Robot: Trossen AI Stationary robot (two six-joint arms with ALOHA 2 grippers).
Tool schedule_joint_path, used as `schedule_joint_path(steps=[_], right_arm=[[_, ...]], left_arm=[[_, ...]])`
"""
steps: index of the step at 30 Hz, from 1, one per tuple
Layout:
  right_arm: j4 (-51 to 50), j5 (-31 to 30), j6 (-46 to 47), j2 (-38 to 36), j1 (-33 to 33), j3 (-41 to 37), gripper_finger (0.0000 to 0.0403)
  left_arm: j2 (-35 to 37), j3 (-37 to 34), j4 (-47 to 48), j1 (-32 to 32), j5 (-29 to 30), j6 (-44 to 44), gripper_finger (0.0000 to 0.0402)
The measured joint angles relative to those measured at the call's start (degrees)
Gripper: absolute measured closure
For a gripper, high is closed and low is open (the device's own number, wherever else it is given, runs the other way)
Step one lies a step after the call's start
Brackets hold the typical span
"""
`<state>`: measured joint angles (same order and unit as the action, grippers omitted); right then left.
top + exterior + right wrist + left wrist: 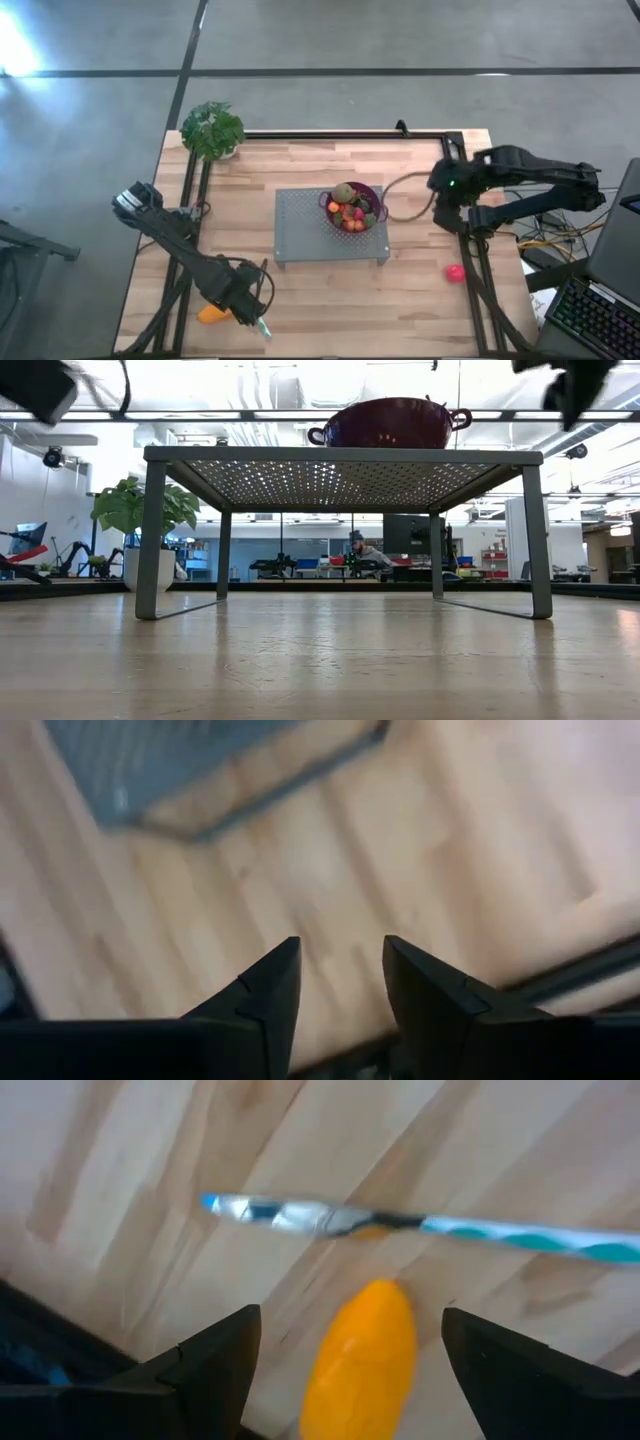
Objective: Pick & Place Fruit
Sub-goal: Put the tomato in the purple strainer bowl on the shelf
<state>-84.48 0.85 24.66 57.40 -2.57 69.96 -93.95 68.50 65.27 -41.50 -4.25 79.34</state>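
An elongated orange fruit (212, 313) lies on the wooden table near its front left corner. My left gripper (240, 298) hangs over it, pointing down. In the left wrist view the orange fruit (365, 1355) lies between the open fingers of my left gripper (352, 1315), untouched. A pink-red ball (455, 272) rests on the table at the right. A purple bowl (372, 192) holding several small fruit pieces stands on a grey perforated stand (300, 225). My right gripper (445, 190) is open above bare table right of the stand, also seen as my right gripper (342, 945).
A slim pen (400, 1225) with a teal-patterned barrel lies just beyond the orange fruit, near the table's front edge (262, 327). A potted plant (212, 130) stands at the far left corner. Black frame rails (480, 280) run along the table's sides.
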Motion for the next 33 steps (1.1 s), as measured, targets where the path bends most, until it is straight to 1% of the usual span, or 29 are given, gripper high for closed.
schedule_joint_path(steps=[4, 10, 17, 22, 27, 30, 33], right_arm=[[-3.32, 2.53, 6.63, -0.01, 5.70, -4.43, 0.0272], [-4.91, 4.01, 20.79, -0.79, 17.45, -9.76, 0.0268], [-2.61, 3.94, 39.48, -1.58, 35.11, -14.72, 0.0240], [4.47, 3.72, 50.01, -1.20, 45.87, -18.61, 0.0218], [9.46, 3.70, 56.42, -0.18, 51.14, -22.84, 0.0192], [12.07, 3.72, 58.76, 0.59, 52.17, -25.39, 0.0175], [15.23, 3.76, 58.98, 2.08, 52.22, -27.21, 0.0158]], left_arm=[[0.00, -2.82, -1.68, -0.02, -2.90, 0.66, 0.0087], [0.03, -4.77, -2.60, 0.02, -3.19, 1.32, 0.0087], [0.04, -5.30, -3.36, 0.04, -3.17, 2.14, 0.0087], [0.04, -5.32, -3.77, 0.13, -2.78, 2.16, 0.0087], [0.04, -5.40, -5.78, 0.15, -2.11, 2.18, 0.0087], [0.03, -5.59, -7.00, 0.15, -1.70, 2.41, 0.0087], [0.03, -5.83, -8.06, 0.15, -1.49, 3.04, 0.0087]])
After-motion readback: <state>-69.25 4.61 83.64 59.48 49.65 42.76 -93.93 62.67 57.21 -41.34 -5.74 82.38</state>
